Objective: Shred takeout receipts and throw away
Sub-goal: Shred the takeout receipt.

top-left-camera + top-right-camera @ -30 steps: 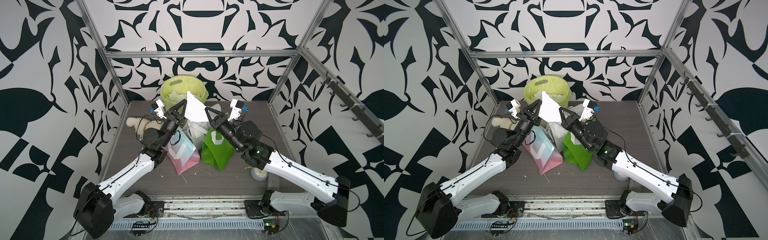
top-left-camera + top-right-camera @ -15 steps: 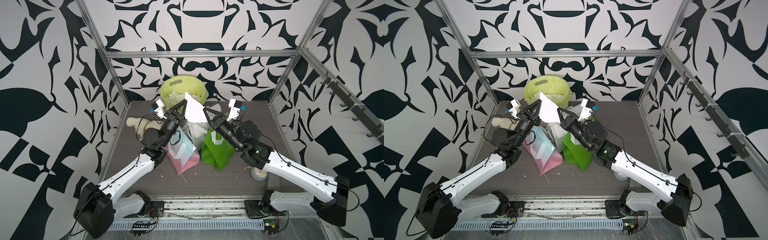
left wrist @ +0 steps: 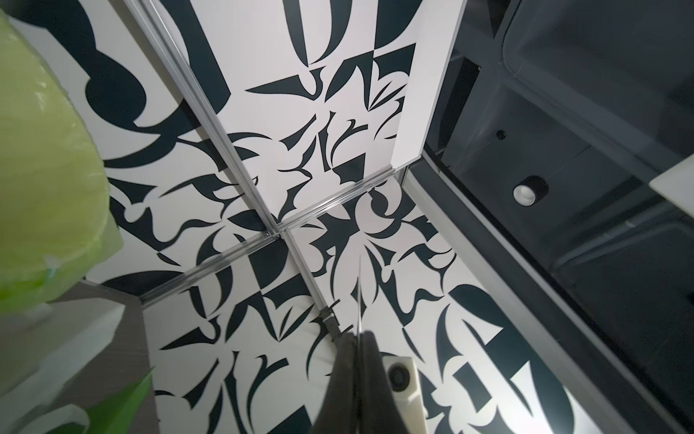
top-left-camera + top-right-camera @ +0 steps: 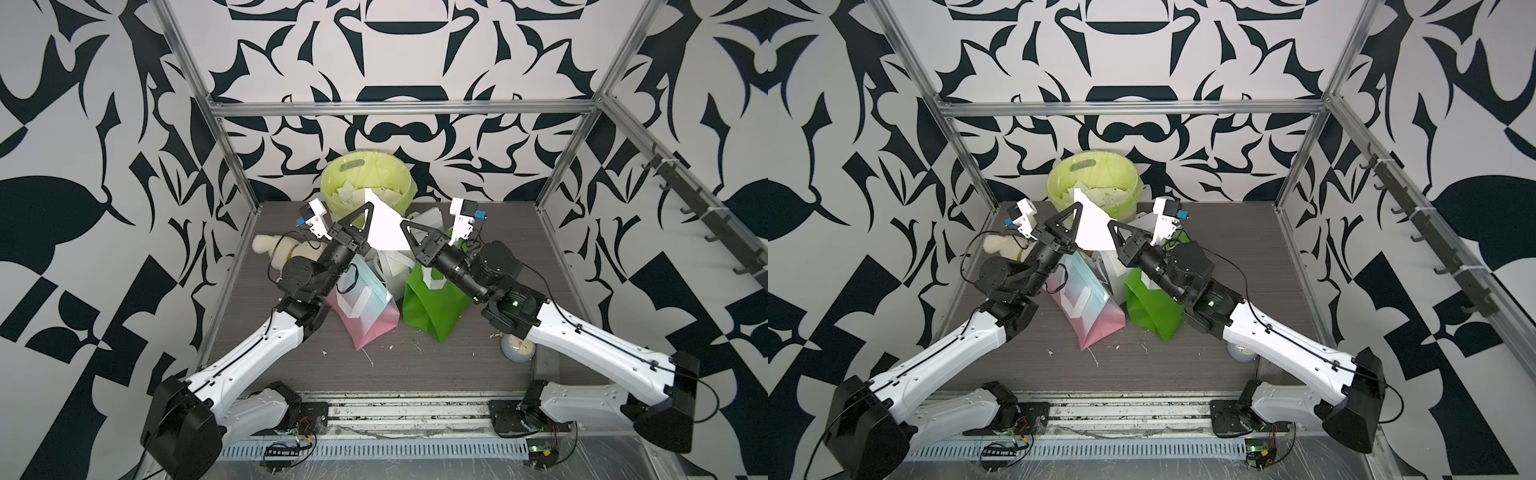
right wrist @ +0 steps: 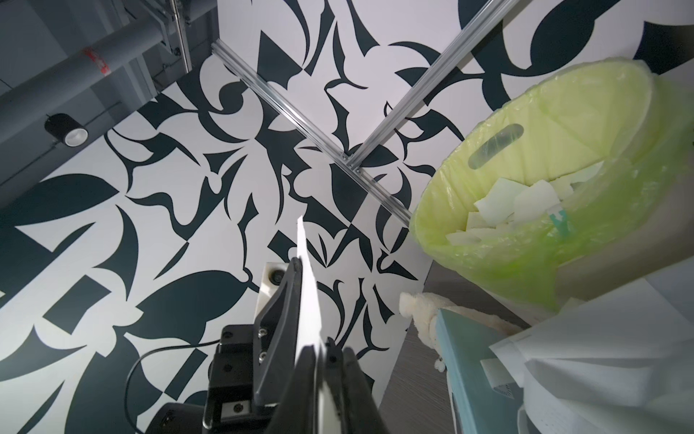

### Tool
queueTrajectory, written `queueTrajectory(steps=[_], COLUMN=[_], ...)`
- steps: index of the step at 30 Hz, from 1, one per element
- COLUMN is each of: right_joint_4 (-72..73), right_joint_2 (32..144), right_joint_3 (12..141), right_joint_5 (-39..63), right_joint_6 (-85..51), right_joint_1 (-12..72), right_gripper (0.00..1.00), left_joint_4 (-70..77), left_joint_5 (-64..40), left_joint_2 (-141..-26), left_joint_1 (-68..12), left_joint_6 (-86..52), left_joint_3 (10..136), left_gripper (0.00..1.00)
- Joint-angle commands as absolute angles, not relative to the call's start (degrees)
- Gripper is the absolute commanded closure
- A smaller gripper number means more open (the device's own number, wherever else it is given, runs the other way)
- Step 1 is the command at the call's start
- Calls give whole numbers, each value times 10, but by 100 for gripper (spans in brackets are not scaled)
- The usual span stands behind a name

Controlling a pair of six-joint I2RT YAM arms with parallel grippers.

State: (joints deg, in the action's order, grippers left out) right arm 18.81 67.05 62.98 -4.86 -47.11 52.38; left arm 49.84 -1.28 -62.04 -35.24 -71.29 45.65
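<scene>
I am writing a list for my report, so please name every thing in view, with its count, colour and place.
sheet of paper: 1, white, in the air before the bin, between both arms' jaws
bin: 1, yellow-green liner, back of table
paper scraps: many, white, inside the bin
gift bags: 3, pink-blue, green, white, together mid-table
plush toy: 1, cream, back left
bowl: 1, pale, front right, partly under right arm
table: 1, dark grey
left arm: white and black, jaws shut on the sheet
right arm: white and black, jaws around the sheet's other side, grip unclear
</scene>
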Motion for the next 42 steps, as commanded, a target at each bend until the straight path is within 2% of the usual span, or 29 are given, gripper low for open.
queueTrajectory(steps=[1,6,12,15,16,23,30,36,38,42], right_joint_4=[135,45,-4,-6,-4,-14,-25,-22,-20,-26], right_joint_2=[618,594,603,609,611,621,622,630,633,639], right_joint_3=[649,660,699,707,708,721,719,720,721,726], right_joint_5=[-20,19,68,68,69,61,5,52,63,59], right_joint_6=[-302,-147,-82,-78,-77,-65,-64,-70,-73,-74], right_joint_1=[527,527,527,527,527,526,527,527,527,527], right_gripper=[66,54,51,62,63,63,62,63,67,82], left_joint_4=[380,197,111,106,106,105,107,109,111,113], left_joint_5=[-64,-153,-241,-256,-258,-270,-269,-270,-270,-267], left_joint_2=[-577,-554,-564,-567,-568,-570,-564,-570,-572,-575], left_joint_1=[-353,-354,-355,-355,-356,-356,-358,-363,-365,-367], left_joint_6=[-565,-386,-296,-284,-283,-278,-279,-282,-282,-284], left_joint_3=[497,562,611,620,622,628,626,629,629,630], left_gripper=[100,100,100,100,100,100,100,100,100,100])
